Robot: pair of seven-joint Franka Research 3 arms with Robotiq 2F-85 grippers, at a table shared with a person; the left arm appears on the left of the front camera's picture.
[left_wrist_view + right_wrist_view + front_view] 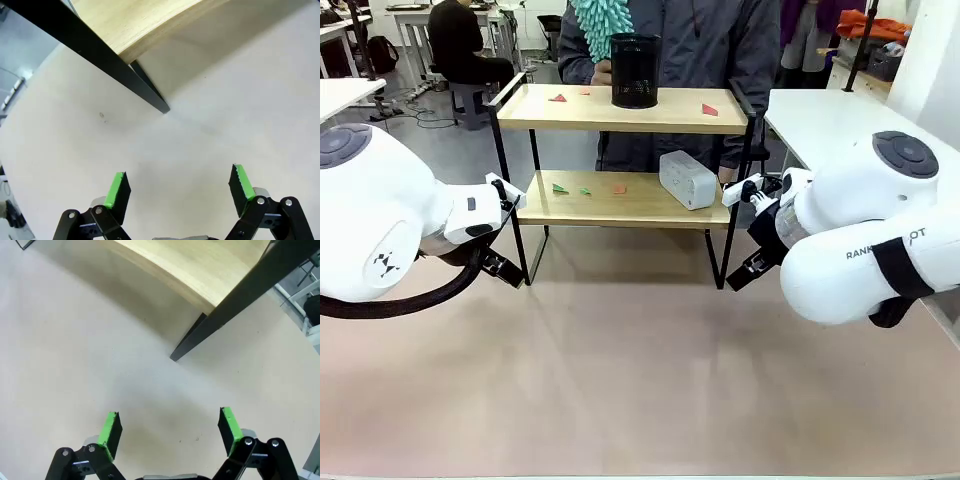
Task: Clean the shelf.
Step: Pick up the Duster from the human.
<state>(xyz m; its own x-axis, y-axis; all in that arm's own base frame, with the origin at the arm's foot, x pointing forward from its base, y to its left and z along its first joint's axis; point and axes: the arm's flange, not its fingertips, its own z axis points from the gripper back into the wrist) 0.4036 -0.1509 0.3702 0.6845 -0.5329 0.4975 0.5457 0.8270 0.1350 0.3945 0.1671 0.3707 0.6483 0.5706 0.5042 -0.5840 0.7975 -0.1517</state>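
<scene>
The shelf [590, 112] stands in the middle on a beige surface, two light boards in a black frame. On its top board are a black mesh cup [635, 70] and red paper scraps [709, 110]. The lower board holds a white box [687, 179] with green scraps [560, 188] and an orange scrap [619, 188]. Behind it a person holds a teal duster [600, 25]. My left gripper [177, 187] hangs open over the surface near the shelf's left front foot [162, 106]. My right gripper [170, 430] is open near the right front foot [176, 356]. Both hold nothing.
White tables stand at the left [340, 95] and at the right [820, 115] of the shelf. The beige surface [620, 380] stretches wide between the arms and the shelf. Another person sits farther back on the left.
</scene>
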